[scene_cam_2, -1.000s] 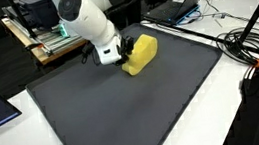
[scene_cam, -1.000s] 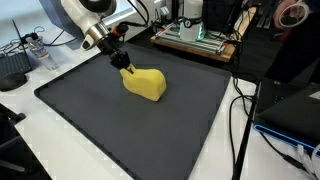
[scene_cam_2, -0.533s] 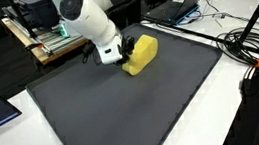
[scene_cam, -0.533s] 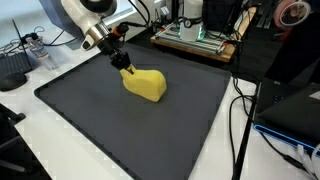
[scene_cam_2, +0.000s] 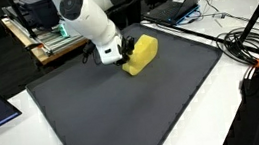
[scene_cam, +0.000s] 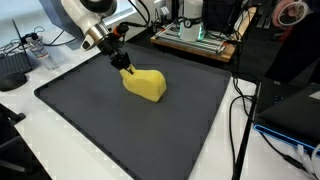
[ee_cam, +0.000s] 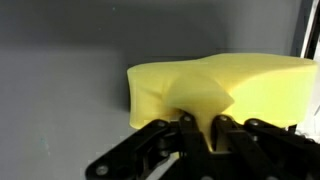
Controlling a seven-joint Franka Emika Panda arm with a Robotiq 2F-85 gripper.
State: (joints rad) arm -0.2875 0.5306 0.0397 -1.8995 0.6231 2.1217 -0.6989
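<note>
A yellow sponge [scene_cam: 146, 84] lies on the dark grey mat [scene_cam: 120, 125], toward its far side; it also shows as a yellow block [scene_cam_2: 141, 54] and fills part of the wrist view [ee_cam: 230, 85]. My gripper [scene_cam: 124, 64] is shut on one corner of the sponge, pinching a fold of the yellow foam between its fingers [ee_cam: 186, 128]. In the wrist view the pinched corner bulges up into a ridge just above the black jaws. The rest of the sponge rests on the mat. From the side, the gripper [scene_cam_2: 119, 54] sits at the sponge's near end.
A wooden board with a silver metal frame [scene_cam: 195, 38] stands behind the mat. Cables [scene_cam: 240, 110] run along one side of the mat, and more cables [scene_cam_2: 252, 41] lie on the white table. A laptop [scene_cam_2: 177, 8] sits at the back.
</note>
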